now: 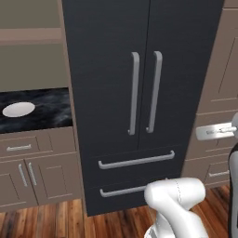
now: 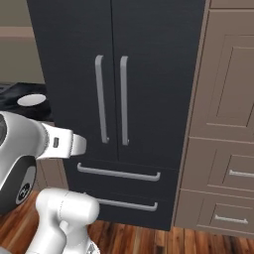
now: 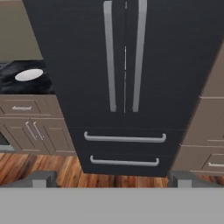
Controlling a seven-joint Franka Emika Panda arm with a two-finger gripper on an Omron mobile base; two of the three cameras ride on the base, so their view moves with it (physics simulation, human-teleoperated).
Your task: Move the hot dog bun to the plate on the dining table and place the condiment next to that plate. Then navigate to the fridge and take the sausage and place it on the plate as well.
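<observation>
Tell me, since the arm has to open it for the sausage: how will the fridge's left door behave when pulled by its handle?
The left door is tall and wide, so probably heavy, swinging slowly on its outer edge. Its long vertical handle looks like smooth rigid metal: stiff, but perhaps slippery for the gripper, whose fingertips stand apart. The fridge itself looks built in, unlikely to tip.

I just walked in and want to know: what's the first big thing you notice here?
The tall dark fridge stands right in the middle, doors closed, with two long silver handles side by side and two drawers below. To its left, a white plate sits on a black counter. The robot's white arm reaches toward the fridge.
</observation>
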